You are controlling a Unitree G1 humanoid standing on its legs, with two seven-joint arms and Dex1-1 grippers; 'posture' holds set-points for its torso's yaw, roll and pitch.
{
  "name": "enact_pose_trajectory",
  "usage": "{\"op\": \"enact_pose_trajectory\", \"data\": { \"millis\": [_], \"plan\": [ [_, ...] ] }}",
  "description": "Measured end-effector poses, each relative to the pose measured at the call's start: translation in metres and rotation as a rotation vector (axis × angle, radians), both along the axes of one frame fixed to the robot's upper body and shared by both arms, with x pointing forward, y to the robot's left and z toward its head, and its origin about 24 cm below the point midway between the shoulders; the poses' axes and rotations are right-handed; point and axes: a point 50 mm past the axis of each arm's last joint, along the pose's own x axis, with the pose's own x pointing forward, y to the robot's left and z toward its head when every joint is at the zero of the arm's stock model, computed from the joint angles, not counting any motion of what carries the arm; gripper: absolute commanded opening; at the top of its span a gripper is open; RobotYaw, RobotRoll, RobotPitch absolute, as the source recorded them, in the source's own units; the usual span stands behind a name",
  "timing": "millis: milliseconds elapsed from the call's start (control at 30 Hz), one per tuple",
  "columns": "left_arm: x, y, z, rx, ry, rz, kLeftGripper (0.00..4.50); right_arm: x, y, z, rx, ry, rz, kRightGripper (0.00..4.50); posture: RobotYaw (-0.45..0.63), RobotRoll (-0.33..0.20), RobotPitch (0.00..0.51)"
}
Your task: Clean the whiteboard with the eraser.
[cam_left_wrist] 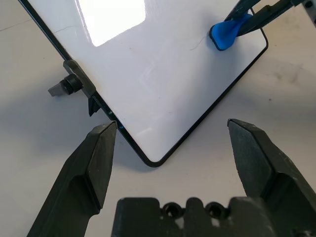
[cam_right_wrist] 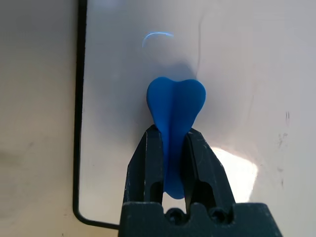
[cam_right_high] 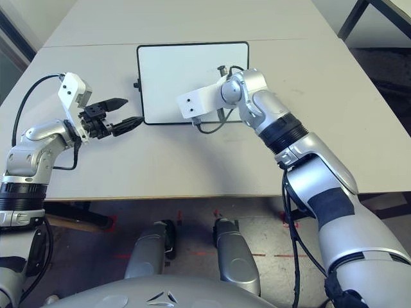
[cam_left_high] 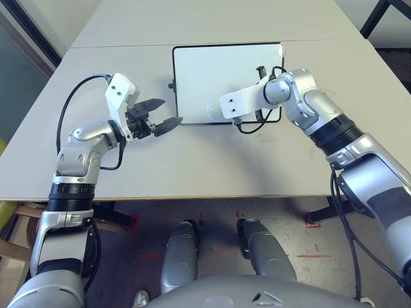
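Observation:
The whiteboard point(cam_left_high: 225, 74) lies flat on the table, black-framed, with a small black knob point(cam_left_wrist: 64, 86) on its left short side. Its surface looks white, apart from a faint thin line point(cam_left_wrist: 197, 44) near the eraser. The blue eraser point(cam_right_wrist: 175, 106) is held above the board close to its near edge, and my right gripper point(cam_right_wrist: 170, 136) is shut on its pinched middle. My left gripper point(cam_left_high: 168, 111) hovers open with nothing between its fingers, just off the board's near left corner point(cam_left_wrist: 155, 162).
The pale table point(cam_left_high: 192, 160) has a seam point(cam_left_high: 115, 46) running across behind the board. Its front edge point(cam_left_high: 192, 196) is close to me. A black frame of other furniture point(cam_left_high: 379, 16) stands at the far right. Black cables point(cam_left_high: 70, 106) loop from both wrists.

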Motion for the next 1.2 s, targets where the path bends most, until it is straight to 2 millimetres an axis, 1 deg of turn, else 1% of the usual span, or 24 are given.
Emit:
{"op": "enact_pose_trajectory", "data": {
  "millis": [167, 267, 333, 433, 533, 600, 700, 767, 833, 967, 1067, 1200],
  "plan": [
    [0.002, 0.001, -0.003, -0.002, 0.012, 0.004, 4.5, -0.009, -0.021, 0.028, 0.117, 0.075, -0.027, 0.34, -0.18, 0.0, 0.169],
    [0.003, 0.0, -0.002, -0.003, 0.005, 0.002, 4.5, -0.013, -0.035, 0.048, 0.168, 0.091, -0.05, 0.34, -0.18, 0.0, 0.17],
    [0.004, -0.001, -0.001, -0.005, -0.003, -0.002, 4.5, -0.014, -0.046, 0.057, 0.193, 0.098, -0.077, 0.34, -0.19, 0.0, 0.171],
    [0.005, -0.002, 0.001, -0.007, -0.014, -0.008, 4.5, -0.01, -0.072, 0.068, 0.221, 0.099, -0.183, 0.34, -0.19, 0.0, 0.172],
    [0.006, -0.002, -0.001, -0.009, -0.006, -0.005, 4.5, -0.004, -0.099, 0.073, 0.257, 0.105, -0.3, 0.34, -0.19, 0.0, 0.173],
    [0.007, -0.002, -0.003, -0.013, 0.001, -0.005, 4.5, 0.003, -0.119, 0.068, 0.288, 0.122, -0.402, 0.34, -0.19, 0.0, 0.174],
    [0.007, -0.002, -0.003, -0.013, 0.0, -0.004, 4.5, 0.008, -0.151, 0.056, 0.317, 0.138, -0.557, 0.34, -0.19, 0.0, 0.175],
    [0.007, -0.002, -0.003, -0.013, -0.002, -0.005, 4.5, 0.009, -0.165, 0.048, 0.33, 0.155, -0.63, 0.34, -0.19, 0.0, 0.175],
    [0.008, -0.002, -0.002, -0.013, -0.003, -0.005, 4.5, 0.008, -0.174, 0.042, 0.352, 0.179, -0.681, 0.34, -0.19, 0.0, 0.176],
    [0.008, -0.002, -0.002, -0.013, -0.003, -0.005, 4.5, 0.009, -0.177, 0.027, 0.396, 0.233, -0.725, 0.34, -0.18, 0.0, 0.178],
    [0.007, -0.002, -0.002, -0.012, -0.004, -0.004, 4.5, 0.01, -0.176, 0.016, 0.427, 0.26, -0.742, 0.34, -0.18, 0.0, 0.178],
    [0.007, -0.001, -0.002, -0.009, -0.004, -0.003, 4.5, 0.013, -0.169, 0.005, 0.466, 0.269, -0.749, 0.34, -0.18, 0.0, 0.178]
  ]
}}
